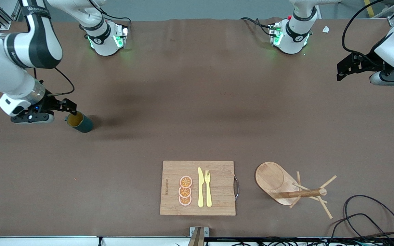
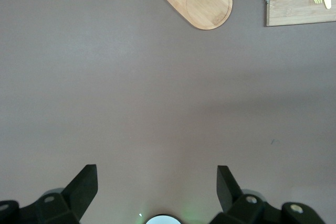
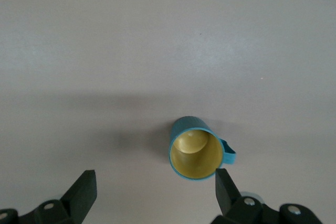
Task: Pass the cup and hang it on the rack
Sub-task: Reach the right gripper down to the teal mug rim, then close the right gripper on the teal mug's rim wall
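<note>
Cup (image 1: 80,123) stands upright on the bench (image 1: 197,102) at the right arm's end, mouth up. Right pincer (image 1: 69,108) hangs well above it, offset: in the right wrist view the cup (image 3: 196,155) sits close to 1 finger (image 3: 227,187), not centred in the gap, with the handle poking out toward that same finger. Right pincer (image 3: 156,190) fingers spread wide, holding nothing. So the coming grasp likely needs a small sideways shift to centre the rim or wall between the 2 fingers.

Left pincer (image 1: 344,70) waits over the left arm's end of the bench, wide open and empty (image 2: 157,187).

Rack (image 1: 287,186) stands near the left arm's end, nearer the front camera than the cup and well apart from it, beside the cutting board (image 1: 197,188). Right arm is clearly nearer the cup; left is nearer the rack.

Materials: cup is dark teal outside, glossy yellowish inside, loop handle. Rack is pale wood, flat oval base, round post, thin angled pegs. Bench cover is matte brown.
</note>
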You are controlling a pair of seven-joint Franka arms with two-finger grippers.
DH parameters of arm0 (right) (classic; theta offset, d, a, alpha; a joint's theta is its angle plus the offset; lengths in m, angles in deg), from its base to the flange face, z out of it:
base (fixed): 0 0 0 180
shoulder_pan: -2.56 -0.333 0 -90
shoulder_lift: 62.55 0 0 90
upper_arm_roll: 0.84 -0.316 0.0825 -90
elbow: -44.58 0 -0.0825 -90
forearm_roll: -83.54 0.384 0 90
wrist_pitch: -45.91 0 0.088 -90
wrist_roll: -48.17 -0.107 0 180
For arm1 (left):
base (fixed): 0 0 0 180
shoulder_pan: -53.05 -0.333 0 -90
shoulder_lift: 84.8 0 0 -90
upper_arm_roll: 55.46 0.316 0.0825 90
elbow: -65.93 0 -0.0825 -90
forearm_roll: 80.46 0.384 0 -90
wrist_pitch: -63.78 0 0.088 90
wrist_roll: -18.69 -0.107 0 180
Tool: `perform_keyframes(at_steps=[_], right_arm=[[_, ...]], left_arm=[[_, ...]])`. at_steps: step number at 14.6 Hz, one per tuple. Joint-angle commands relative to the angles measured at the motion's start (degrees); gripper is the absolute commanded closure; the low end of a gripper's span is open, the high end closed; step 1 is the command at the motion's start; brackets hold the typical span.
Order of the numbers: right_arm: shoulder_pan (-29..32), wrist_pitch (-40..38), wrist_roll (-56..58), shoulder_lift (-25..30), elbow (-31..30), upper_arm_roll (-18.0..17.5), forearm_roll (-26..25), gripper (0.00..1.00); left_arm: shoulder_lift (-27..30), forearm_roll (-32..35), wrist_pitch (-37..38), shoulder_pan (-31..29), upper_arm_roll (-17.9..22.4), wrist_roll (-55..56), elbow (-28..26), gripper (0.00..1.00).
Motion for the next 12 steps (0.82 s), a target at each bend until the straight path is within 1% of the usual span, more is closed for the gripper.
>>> perform_keyframes(at_steps=[1,4,7,8,12], right_arm=[[-0.7,4.9,-1.8,1.1,-4.7,0.2,0.7,0.0],[0.4,9.9,-1.8,-3.1,-6.0,0.2,0.8,0.0],[0.9,17.7,-1.9,-6.9,-8.8,0.2,0.8,0.0],[1.3,19.1,-2.1,-7.8,-9.5,0.2,0.8,0.0],[1.3,19.3,-2.2,-7.9,-11.1,0.2,0.8,0.0]], left_arm=[[0.1,-0.1,0.8,0.2,-0.2,0.7,0.7,0.0],[0.1,-0.1,0.8,0.1,-0.2,0.6,0.7,0.0],[0.1,-0.2,0.8,0.0,-0.2,0.5,0.7,0.0],[0.0,-0.2,0.8,0.0,-0.2,0.6,0.7,0.0],[0.1,-0.3,0.9,-0.1,-0.1,0.5,0.6,0.0]])
